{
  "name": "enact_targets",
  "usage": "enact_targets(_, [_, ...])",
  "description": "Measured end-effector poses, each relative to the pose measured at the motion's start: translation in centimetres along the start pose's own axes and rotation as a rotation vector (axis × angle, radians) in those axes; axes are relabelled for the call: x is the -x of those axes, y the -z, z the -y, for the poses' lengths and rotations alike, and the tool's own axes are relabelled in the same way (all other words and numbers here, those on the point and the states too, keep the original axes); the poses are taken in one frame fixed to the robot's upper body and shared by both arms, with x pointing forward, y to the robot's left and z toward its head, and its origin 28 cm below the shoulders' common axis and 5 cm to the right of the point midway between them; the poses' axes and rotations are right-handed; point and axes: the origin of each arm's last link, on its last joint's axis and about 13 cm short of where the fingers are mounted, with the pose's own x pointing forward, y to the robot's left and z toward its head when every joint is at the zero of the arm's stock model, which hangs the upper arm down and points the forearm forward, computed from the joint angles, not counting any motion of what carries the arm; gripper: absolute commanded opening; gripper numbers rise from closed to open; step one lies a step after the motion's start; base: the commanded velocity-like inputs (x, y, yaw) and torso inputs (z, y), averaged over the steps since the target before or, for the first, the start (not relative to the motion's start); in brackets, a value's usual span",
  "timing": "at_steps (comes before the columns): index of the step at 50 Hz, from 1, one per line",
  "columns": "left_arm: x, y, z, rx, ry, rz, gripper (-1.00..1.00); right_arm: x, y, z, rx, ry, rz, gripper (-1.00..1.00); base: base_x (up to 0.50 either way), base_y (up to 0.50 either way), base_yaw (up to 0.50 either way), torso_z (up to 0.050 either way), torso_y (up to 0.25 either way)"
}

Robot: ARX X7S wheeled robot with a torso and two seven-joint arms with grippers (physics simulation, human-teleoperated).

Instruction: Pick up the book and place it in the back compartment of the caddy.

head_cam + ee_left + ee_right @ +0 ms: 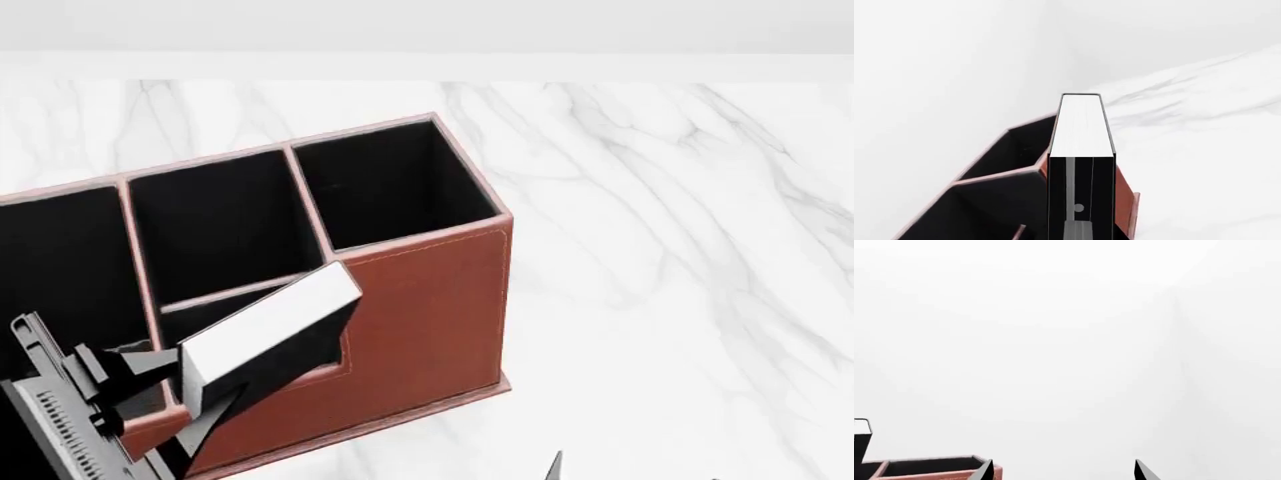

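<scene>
1. White marble tabletop [667, 200], grey-veined, runs to a plain pale wall; the setting holds nothing more.
2. Left gripper [160, 385] has its jaws clamped on the book [274, 335], gripping across the covers at one end, so the rest of the volume juts out past the fingers.
3. Held so, the book tilts in the air, its free end raised, above the near wall of the caddy [427, 310] and over the low middle section; it does not appear to touch the caddy.
4. It is a small thick hardback, matte black covers and a clean white block of page edges [1083, 125] facing the left wrist camera, far smaller than the caddy.
5. Red-brown leather-look walls, pale trim and black lining mark the caddy; the back compartment [214, 235] lies just beyond the book, split from its twin by a thin divider.
6. My reading: the pick-up is done and the carry is nearly over, with placing not yet made.
7. Next calls for bringing the book a little farther over the divider, tipping it upright to fit the small cell, lowering, then letting go.
8. Right gripper [1062, 471] shows only two dark fingertips set well apart, holding nothing, low and clear of the work.
</scene>
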Motion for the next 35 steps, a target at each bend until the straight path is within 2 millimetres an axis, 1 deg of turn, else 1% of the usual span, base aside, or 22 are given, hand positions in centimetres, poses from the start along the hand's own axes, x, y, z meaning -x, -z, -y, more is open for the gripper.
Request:
enact_targets(9, [0.01,0.03,0.03,-0.005,-0.002,0.001,-1.0,-0.13,0.2,-0.19,0.047,0.022,-0.02,1.0,0.0,0.0,0.0,0.0,0.001])
enact_targets(24, [0.03,0.06,0.04,-0.006,-0.003,0.004,-1.0,-0.19,0.3,-0.28,0.076,0.036,-0.029,1.0,0.0,0.0,0.0,0.0,0.001])
enact_targets(35, [0.05,-0.07,-0.22,0.009,0.099,0.056,-1.0,-0.18,0.38,-0.37,0.094,0.034,-0.024,1.0,0.0,0.0,0.0,0.0,0.002])
